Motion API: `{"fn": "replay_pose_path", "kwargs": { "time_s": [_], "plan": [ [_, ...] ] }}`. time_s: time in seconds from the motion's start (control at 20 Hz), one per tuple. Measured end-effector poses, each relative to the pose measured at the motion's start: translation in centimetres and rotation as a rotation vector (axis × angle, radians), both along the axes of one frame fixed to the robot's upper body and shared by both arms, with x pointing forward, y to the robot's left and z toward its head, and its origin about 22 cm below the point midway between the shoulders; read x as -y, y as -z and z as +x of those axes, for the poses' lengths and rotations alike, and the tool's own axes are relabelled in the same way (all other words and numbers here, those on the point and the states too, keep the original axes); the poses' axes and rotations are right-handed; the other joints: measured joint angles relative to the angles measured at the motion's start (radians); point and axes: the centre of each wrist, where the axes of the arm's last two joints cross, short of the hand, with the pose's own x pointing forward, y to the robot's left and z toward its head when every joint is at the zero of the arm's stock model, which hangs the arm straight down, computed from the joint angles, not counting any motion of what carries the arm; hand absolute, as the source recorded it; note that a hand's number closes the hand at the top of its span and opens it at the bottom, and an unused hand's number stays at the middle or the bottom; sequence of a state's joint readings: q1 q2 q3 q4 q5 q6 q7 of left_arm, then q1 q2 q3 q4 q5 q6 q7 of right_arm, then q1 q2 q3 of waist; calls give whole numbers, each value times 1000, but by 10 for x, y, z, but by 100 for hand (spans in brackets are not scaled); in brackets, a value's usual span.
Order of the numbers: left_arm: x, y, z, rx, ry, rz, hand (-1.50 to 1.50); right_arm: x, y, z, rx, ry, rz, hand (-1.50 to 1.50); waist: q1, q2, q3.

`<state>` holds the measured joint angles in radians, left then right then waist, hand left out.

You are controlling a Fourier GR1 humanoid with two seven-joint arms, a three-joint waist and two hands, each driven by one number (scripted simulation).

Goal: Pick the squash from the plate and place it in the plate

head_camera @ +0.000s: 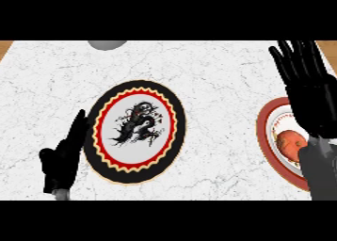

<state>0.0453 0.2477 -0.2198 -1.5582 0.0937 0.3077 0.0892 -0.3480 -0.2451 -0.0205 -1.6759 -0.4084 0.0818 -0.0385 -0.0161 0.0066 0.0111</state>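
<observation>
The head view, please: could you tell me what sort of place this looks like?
Probably a kitchen counter: a white marbled stone top with wood showing at its far corners, a round black-rimmed plate with a dragon design, and a red-rimmed plate holding an orange squash.

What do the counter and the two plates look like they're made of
Counter: looks like white marble or a marble-look stone, going by the fine grey veining; wood shows at its far corners.
Dragon plate: likely glazed ceramic, with a crisp printed black, red and cream pattern.
Red-rimmed plate: probably the same, with a painted rim; it holds the orange squash.
</observation>
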Motion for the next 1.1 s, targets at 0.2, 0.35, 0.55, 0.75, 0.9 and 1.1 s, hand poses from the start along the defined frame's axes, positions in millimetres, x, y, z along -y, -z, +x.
{"fn": "replay_pose_path", "kwargs": {
  "time_s": [0.2, 0.35, 0.55, 0.75, 0.9, 1.1],
  "plan": [
    [-21, -4, 2, 47, -2, 119, 0, 29, 6, -1, -102, -37, 136, -150, 7, -4, -6],
    [-45, -11, -1, 88, -1, 238, 0, 63, 15, -5, -199, -5, 149, -150, 7, -5, -8],
    [-71, -12, -6, 98, 6, 300, 0, 111, 37, -28, -206, 235, 154, -150, 3, -6, -10],
    [-86, -9, -14, 101, 9, 329, 0, 136, 59, -66, -175, 367, 249, -150, 0, -9, -10],
    [-92, -8, -15, 106, 19, 334, 0, 154, 64, -89, -149, 397, 271, -150, 5, -8, -10],
    [-95, -1, -18, 107, 22, 338, 0, 176, 54, -111, -168, 319, 177, -150, 8, -8, -11]
  ]
}}
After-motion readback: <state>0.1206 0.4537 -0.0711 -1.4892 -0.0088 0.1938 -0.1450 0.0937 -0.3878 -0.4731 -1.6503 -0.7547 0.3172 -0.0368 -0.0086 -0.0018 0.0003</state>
